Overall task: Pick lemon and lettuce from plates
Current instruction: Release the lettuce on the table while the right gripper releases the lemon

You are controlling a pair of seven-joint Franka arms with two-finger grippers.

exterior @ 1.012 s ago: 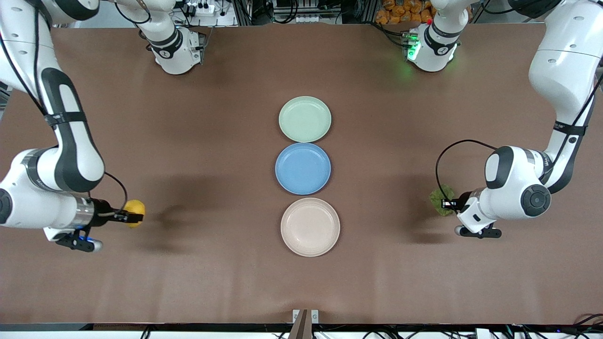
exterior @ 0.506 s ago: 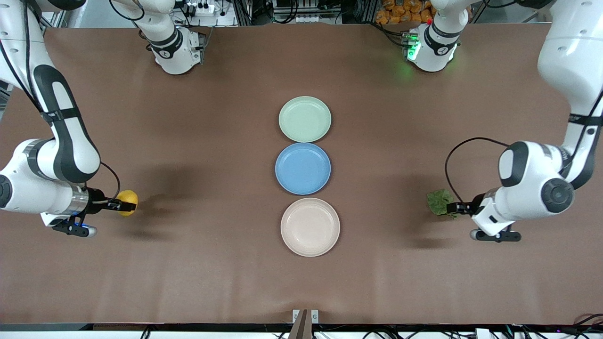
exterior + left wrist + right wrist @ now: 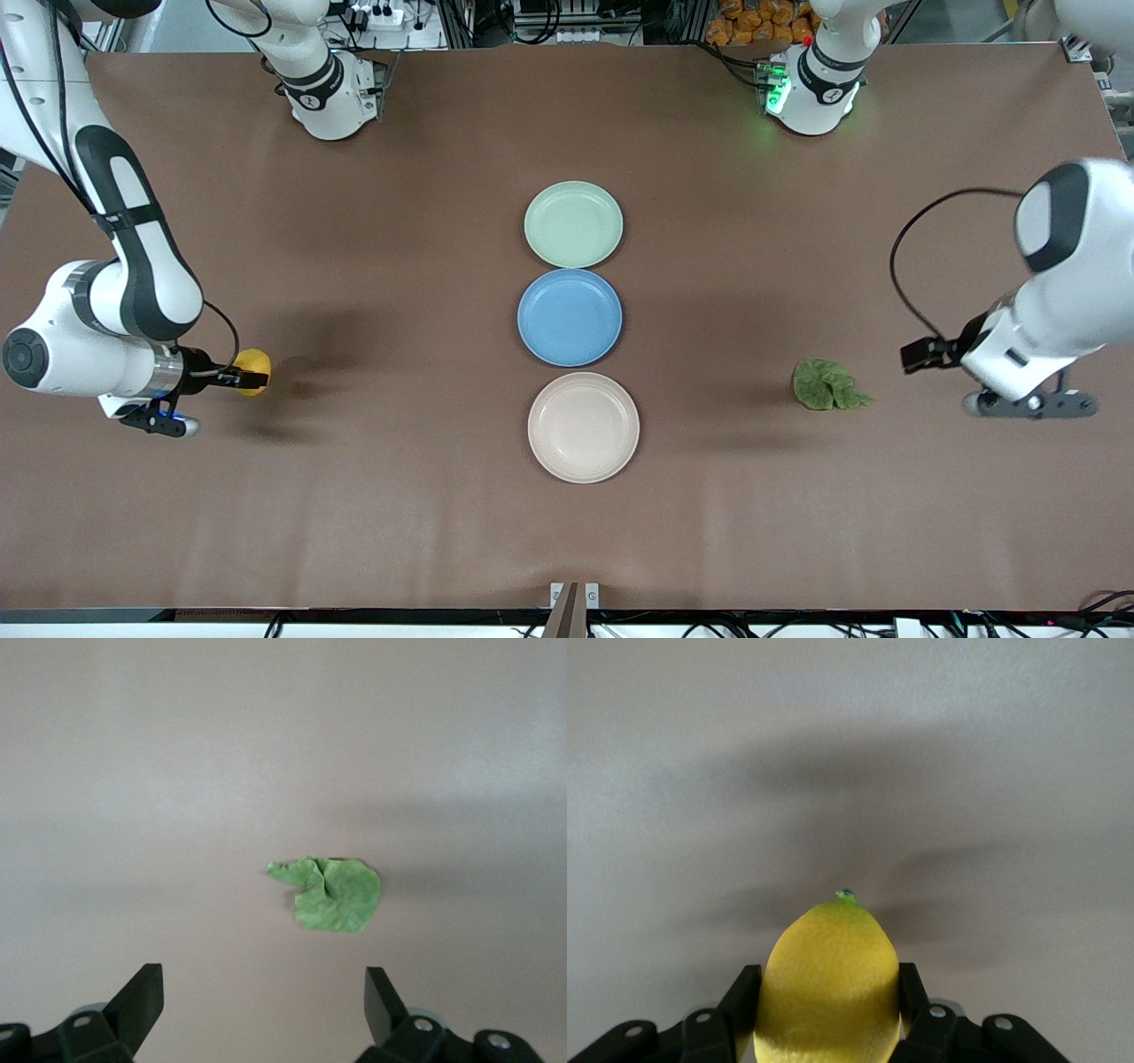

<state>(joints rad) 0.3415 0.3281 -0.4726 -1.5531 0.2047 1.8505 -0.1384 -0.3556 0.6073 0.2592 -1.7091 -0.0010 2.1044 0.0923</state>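
Note:
The lettuce (image 3: pixel 827 385) lies flat on the bare table toward the left arm's end, off the plates; it also shows in the left wrist view (image 3: pixel 333 895). My left gripper (image 3: pixel 917 355) is open and empty, raised above the table beside the leaf. My right gripper (image 3: pixel 251 379) is shut on the lemon (image 3: pixel 254 370), low over the table at the right arm's end; the right wrist view shows the lemon (image 3: pixel 828 988) clamped between both fingers. The mint green plate (image 3: pixel 573 223) and the beige plate (image 3: pixel 583 427) stand empty in the table's middle.
A blue plate (image 3: pixel 570 317) sits empty between the mint and beige plates. The arms' bases (image 3: pixel 332 93) stand along the table's edge farthest from the front camera.
My left gripper has let go of the lettuce, opened and pulled up and away from it; the leaf now lies on the table. My right gripper still holds the lemon and has moved sideways and down.

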